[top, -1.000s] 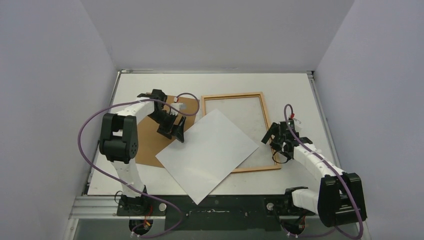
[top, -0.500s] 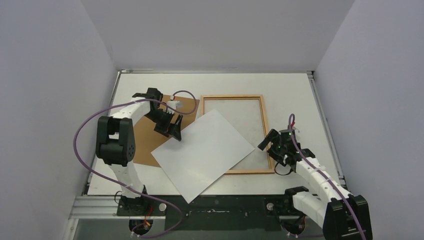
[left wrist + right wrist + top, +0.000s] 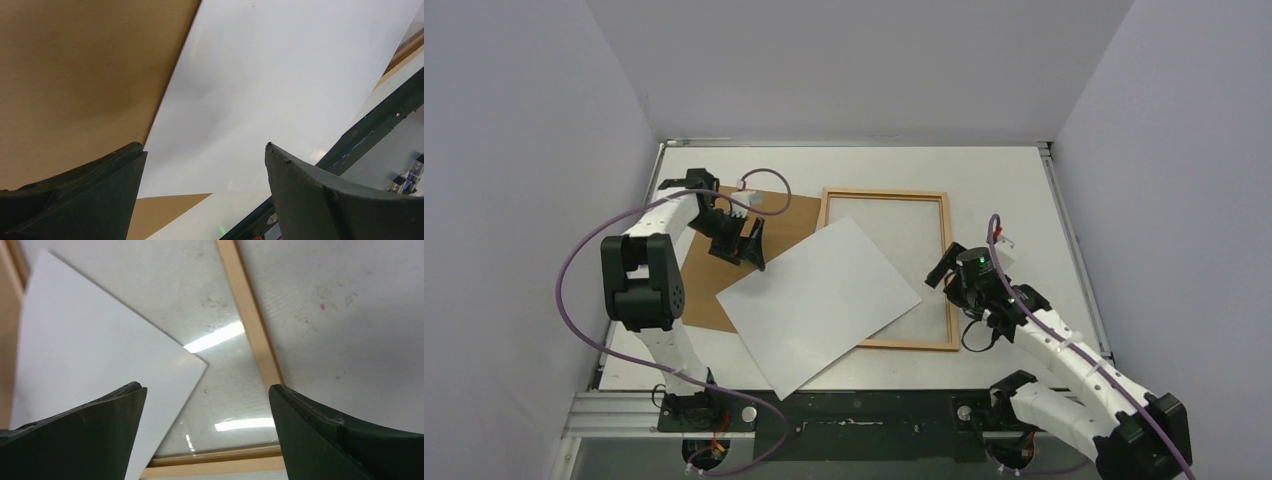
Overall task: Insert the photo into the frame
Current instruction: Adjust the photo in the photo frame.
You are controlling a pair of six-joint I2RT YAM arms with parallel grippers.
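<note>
**Inspector:** White table [image 3: 1024, 190], near side first. Status?

**Assessor:** The photo [image 3: 819, 300] lies blank side up and skewed, its edges beneath both spread, empty grippers: left gripper [image 3: 746, 255] and right gripper [image 3: 949, 275].

**Inspector:** Risk?

**Assessor:** One corner sits between the right fingers, over the frame [image 3: 884, 194]. A skewed push may crease it or slide it off.

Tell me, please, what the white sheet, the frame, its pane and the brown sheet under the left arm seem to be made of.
The photo: paper, seemingly; thin, flat, matte white back up. The frame: looks like wood, light reddish-brown, smooth rails. Its pane: clear glass or plastic; it reflects lamp streaks. The backing sheet: probably fibreboard or card, plain matte brown.
</note>
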